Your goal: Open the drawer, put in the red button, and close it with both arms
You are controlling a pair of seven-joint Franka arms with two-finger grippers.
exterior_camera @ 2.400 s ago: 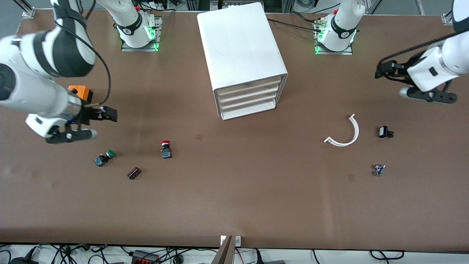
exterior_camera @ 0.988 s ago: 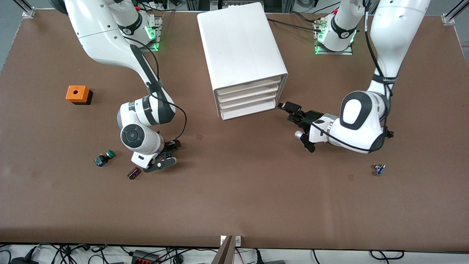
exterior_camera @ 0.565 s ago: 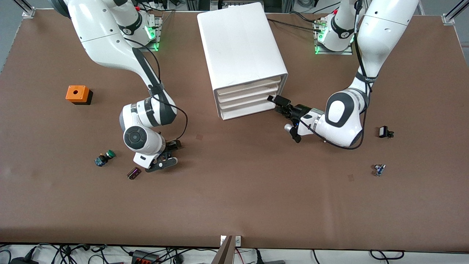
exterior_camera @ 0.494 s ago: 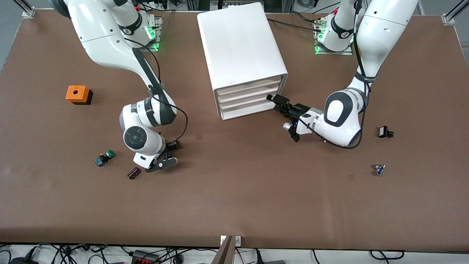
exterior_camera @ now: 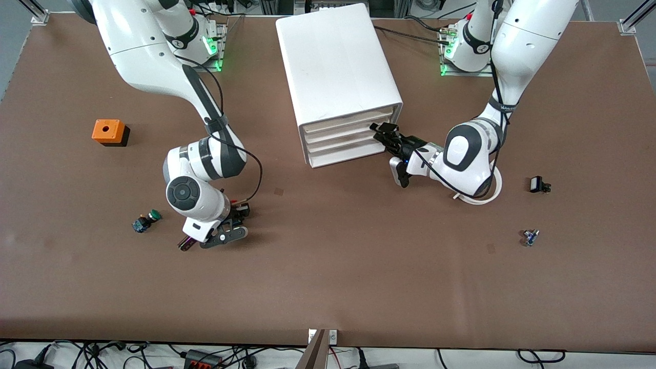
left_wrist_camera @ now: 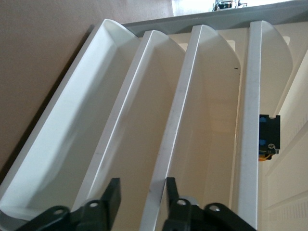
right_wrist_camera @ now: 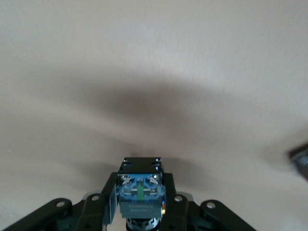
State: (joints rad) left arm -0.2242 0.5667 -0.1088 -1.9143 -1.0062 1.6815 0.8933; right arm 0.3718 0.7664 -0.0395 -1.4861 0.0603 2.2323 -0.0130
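Brown surface (exterior_camera: 328, 277), red button (right_wrist_camera: 139, 190) pinched in right pincer (right_wrist_camera: 139, 204) above it, left pincer (left_wrist_camera: 139, 202) spread around a drawer (left_wrist_camera: 159, 159) lip at white cabinet (exterior_camera: 335, 66), cables seen along the near edge

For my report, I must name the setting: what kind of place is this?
Probably a robotics lab: two arms bolted to a brown table, a white cabinet of drawers between them, loose cables along the table's edge.

The right end effector (right_wrist_camera: 138, 202) grips the red button (right_wrist_camera: 139, 192) above the table (right_wrist_camera: 154, 72).
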